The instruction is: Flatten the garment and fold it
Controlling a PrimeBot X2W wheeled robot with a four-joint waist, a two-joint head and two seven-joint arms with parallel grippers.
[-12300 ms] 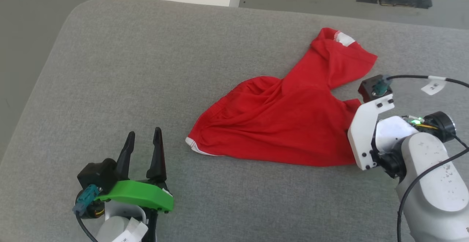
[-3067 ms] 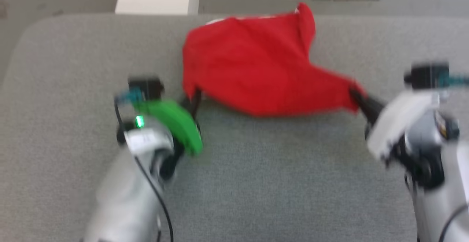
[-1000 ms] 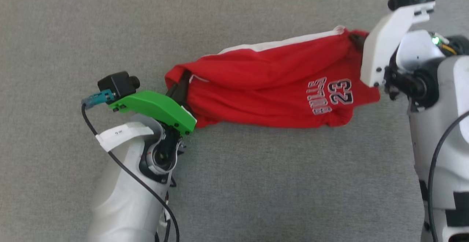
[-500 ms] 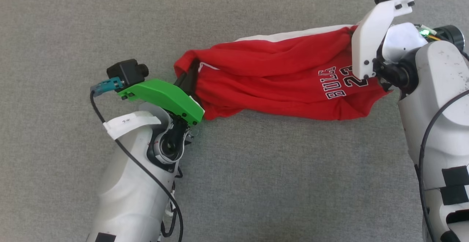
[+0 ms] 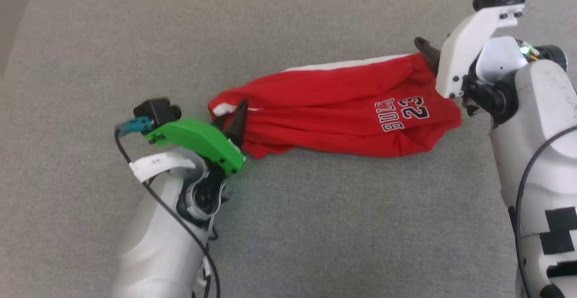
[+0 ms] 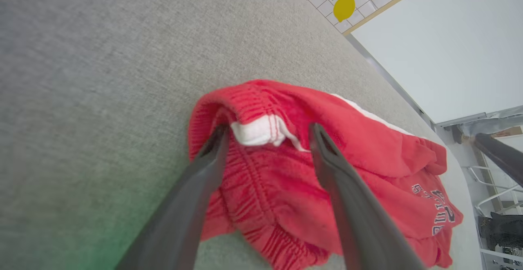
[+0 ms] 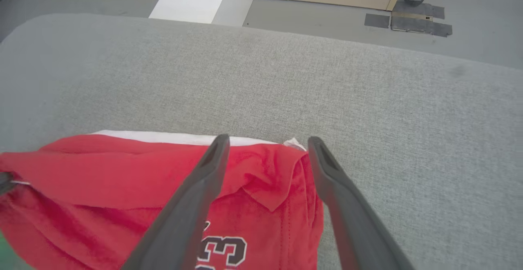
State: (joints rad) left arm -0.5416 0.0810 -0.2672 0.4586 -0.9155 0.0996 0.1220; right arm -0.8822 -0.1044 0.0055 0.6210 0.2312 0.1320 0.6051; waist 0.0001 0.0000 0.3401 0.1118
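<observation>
Left gripper (image 6: 268, 128) and right gripper (image 7: 268, 138) have released the garment (image 5: 333, 104).

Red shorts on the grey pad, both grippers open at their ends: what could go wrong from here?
1. The shorts lie bunched in a creased band, not flat; folding now would likely lock creases in.
2. The left gripper straddles the gathered waistband; pulling back might snag and drag it.
3. By the right gripper a corner flap is doubled over and could get folded in.
</observation>
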